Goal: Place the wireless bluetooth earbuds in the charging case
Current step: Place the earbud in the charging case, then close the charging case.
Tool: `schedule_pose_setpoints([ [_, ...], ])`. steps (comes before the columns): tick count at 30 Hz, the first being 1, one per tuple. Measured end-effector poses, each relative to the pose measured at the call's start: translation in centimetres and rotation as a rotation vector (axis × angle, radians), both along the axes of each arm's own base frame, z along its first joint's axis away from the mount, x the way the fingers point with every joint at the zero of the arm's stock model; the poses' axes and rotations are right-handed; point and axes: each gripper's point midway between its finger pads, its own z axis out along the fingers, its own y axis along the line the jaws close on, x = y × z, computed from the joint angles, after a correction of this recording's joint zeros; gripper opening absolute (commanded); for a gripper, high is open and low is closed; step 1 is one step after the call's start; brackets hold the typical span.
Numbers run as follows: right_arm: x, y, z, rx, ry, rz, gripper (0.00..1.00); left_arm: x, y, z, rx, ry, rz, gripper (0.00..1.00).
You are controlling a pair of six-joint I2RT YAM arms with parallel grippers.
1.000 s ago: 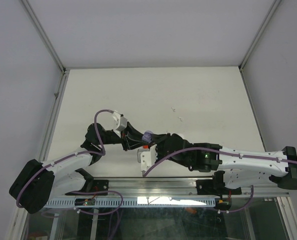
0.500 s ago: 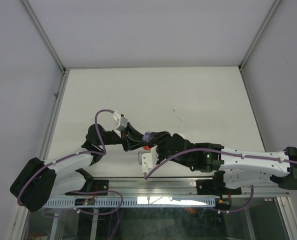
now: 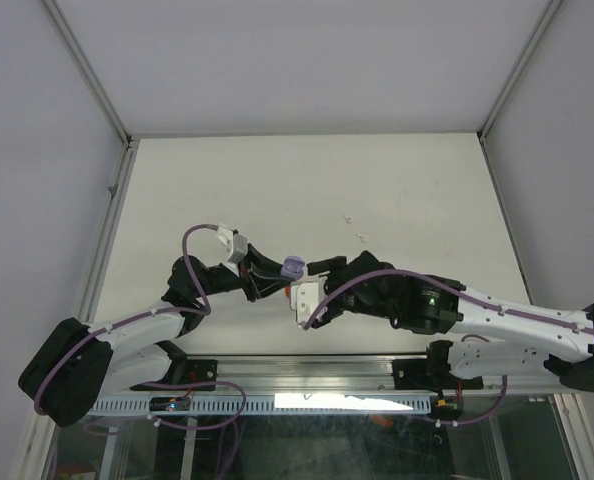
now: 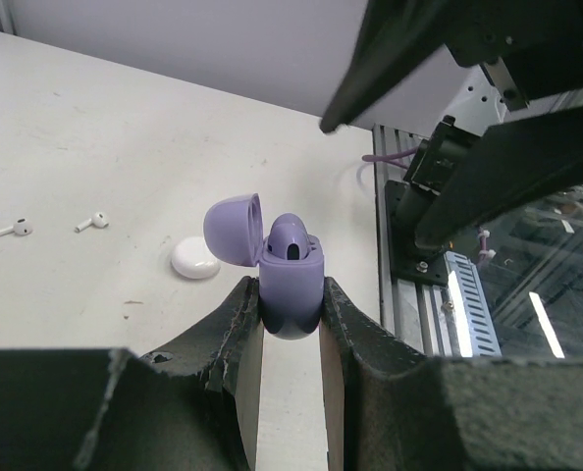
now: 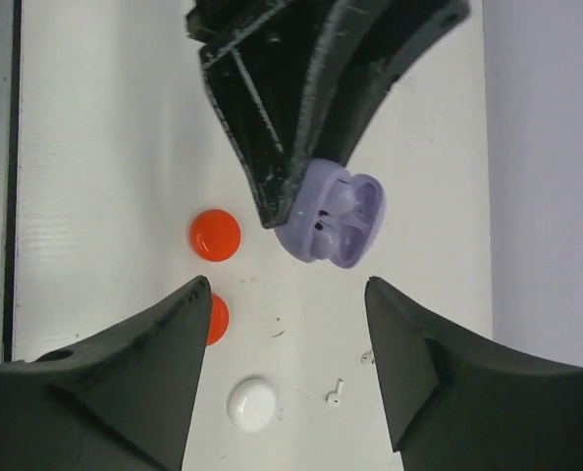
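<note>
Looking down from the top camera, I have both arms meeting over the near half of the worktop (image 3: 277,180), about midway between its left and right edges. My left pincer (image 4: 288,306) is clamped on the charging case (image 4: 291,285), a lilac shell gripped by its lower body between both fingers. Its lid (image 4: 235,228) is swung up and back on the hinge.

A lilac earbud (image 4: 290,240) seems to sit upright in one well. From the right wrist view I see rounded lilac shapes inside the case, but I can't tell whether both wells are filled.

My right pincer (image 5: 287,289) has its jaws wide apart with nothing between them, pointed at the open case and near it.

On the worktop, two red discs (image 5: 215,235) lie on the near-edge side of the case, one of them half hidden behind my right finger. A white disc (image 5: 251,405) lies close by them. Two white earbuds (image 4: 13,229) (image 4: 93,221) lie loose on the bare surface. They are a little right of the middle, roughly halfway between the far and near edges, near each other and apart from the case.

The case hangs above the worktop.
</note>
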Motion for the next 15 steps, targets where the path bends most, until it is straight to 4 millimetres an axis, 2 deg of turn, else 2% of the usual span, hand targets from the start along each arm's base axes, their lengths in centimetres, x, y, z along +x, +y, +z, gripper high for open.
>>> schedule_pose_setpoints([
  [8, 3.2, -1.1, 1.2, 0.162, 0.259, -0.137, 0.75, -0.1, 0.2, 0.1, -0.011, -0.010, 0.013, 0.00],
  [15, 4.4, -0.6, 1.6, 0.308, 0.585, -0.156, 0.79, -0.3, 0.4, 0.9, -0.030, -0.038, 0.012, 0.00],
])
